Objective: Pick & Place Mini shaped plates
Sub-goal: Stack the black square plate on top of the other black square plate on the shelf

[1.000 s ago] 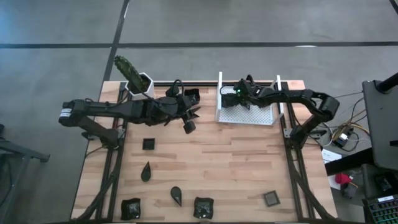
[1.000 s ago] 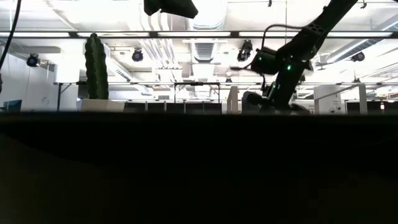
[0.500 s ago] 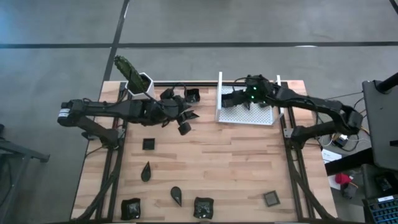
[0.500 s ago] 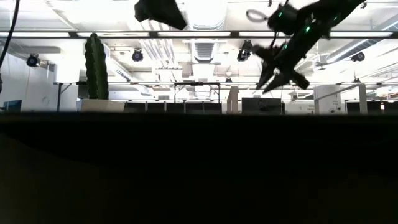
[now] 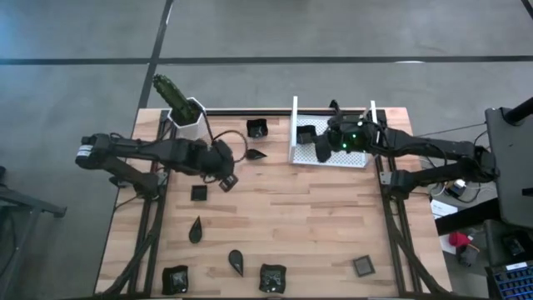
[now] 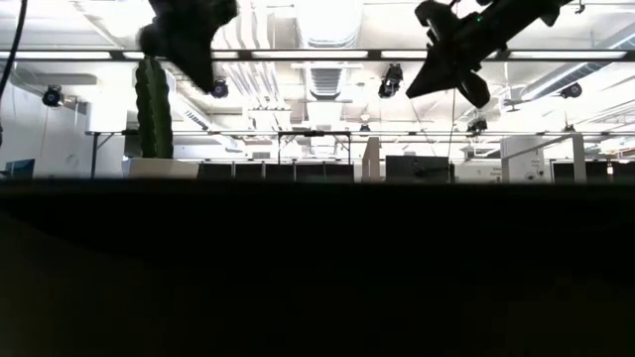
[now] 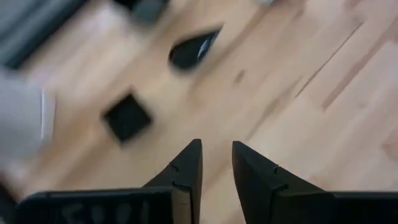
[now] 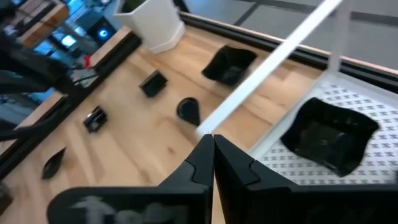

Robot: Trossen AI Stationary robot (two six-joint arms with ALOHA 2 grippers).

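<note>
The wooden counter (image 5: 316, 217) carries the white tray (image 5: 341, 155) at its far edge, with one mini shaped plate (image 5: 307, 133) inside. Right gripper (image 5: 321, 148) hovers above the tray, fingers together, empty. Left gripper (image 5: 226, 180), slightly parted, hangs near a square plate (image 5: 199, 193).

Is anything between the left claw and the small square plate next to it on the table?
Nothing visible. From above, the left claw is just beside the square plate, with only bare table between them. Its wrist view shows the narrowly parted fingers empty, and the plate ahead on open wood.
</note>
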